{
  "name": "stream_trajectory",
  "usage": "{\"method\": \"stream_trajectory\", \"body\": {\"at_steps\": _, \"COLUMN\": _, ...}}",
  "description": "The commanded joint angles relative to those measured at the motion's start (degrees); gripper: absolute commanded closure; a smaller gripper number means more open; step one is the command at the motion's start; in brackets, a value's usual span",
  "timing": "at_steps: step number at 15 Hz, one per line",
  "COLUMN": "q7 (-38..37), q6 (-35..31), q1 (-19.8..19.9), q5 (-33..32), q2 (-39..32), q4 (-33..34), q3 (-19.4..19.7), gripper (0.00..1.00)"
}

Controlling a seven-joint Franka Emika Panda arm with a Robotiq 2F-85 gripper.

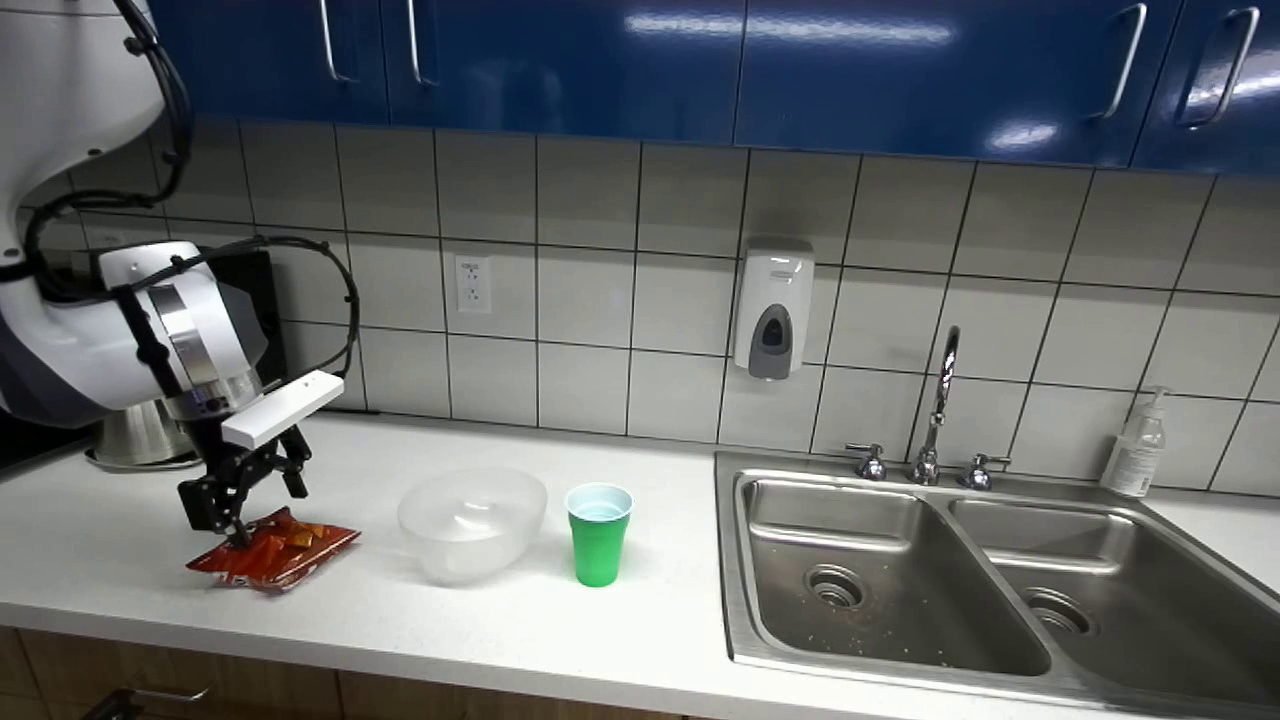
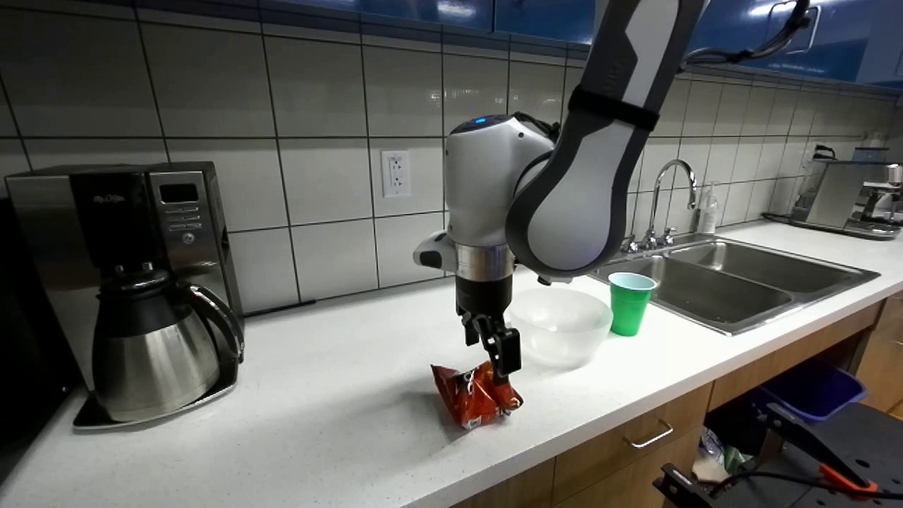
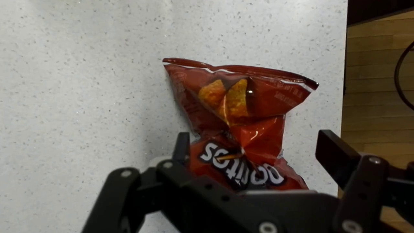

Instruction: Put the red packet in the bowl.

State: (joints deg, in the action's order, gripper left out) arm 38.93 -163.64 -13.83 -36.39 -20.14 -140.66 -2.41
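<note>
Wrist view catches a red packet (image 3: 239, 124) lying on a speckled counter (image 3: 97, 97), one crimped end flat, its middle creased to a narrow waist; both exterior views place it near the bowl (image 1: 465, 548), apart from it. Likely light and puffed with air, the packet should give under pressure, yet its shiny film may slide, and the contents, if the printed chips are a guide, would crack in a hard squeeze. The waist looks the best place to take hold, where soft folds can bunch between the fingers (image 3: 336, 155); the thin crimped end offers a flatter second choice.

Straddling the lettered half, the gripper (image 3: 254, 147) stands spread, pinching nothing. One fingertip (image 3: 181, 147) shows at the packet's edge, whether touching cannot be told, while a strip of counter separates the packet from the opposite fingertip; a lopsided close might shove so light a thing before it is held.

The frosted bowl should take so pliant a packet, perhaps with a corner over the rim. Just beside the bowl, on the side away from the packet, stands a green cup (image 1: 598, 540); farther from the bowl, that same way, lies a sink (image 1: 740, 600). Well apart from the bowl, on the packet's side, sits a coffee maker (image 2: 194, 261) in an exterior view.
</note>
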Motion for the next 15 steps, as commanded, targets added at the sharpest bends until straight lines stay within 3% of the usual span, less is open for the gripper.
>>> {"method": "stream_trajectory", "body": {"at_steps": 1, "q7": -0.38, "q6": -0.23, "q1": -0.54, "q5": -1.02, "q2": -1.63, "q4": 1.63, "q3": 0.69, "gripper": 0.0}}
{"method": "stream_trajectory", "body": {"at_steps": 4, "q7": -0.33, "q6": -0.13, "q1": -0.5, "q5": -0.82, "q2": -2.72, "q4": 2.22, "q3": 0.67, "gripper": 0.0}}
{"method": "stream_trajectory", "body": {"at_steps": 5, "q7": -0.45, "q6": 0.0, "q1": -0.58, "q5": -0.76, "q2": -2.98, "q4": 2.42, "q3": 0.66, "gripper": 0.08}}
{"method": "stream_trajectory", "body": {"at_steps": 6, "q7": -0.33, "q6": 0.02, "q1": -0.49, "q5": -0.57, "q2": -3.29, "q4": 2.6, "q3": 0.52, "gripper": 0.28}}
{"method": "stream_trajectory", "body": {"at_steps": 8, "q7": -1.11, "q6": 0.72, "q1": 1.3, "q5": -1.45, "q2": -3.74, "q4": 3.08, "q3": -1.39, "gripper": 0.44}}
{"method": "stream_trajectory", "body": {"at_steps": 15, "q7": -0.96, "q6": 0.02, "q1": -0.97, "q5": -1.27, "q2": -5.18, "q4": 4.15, "q3": 1.22, "gripper": 0.97}}
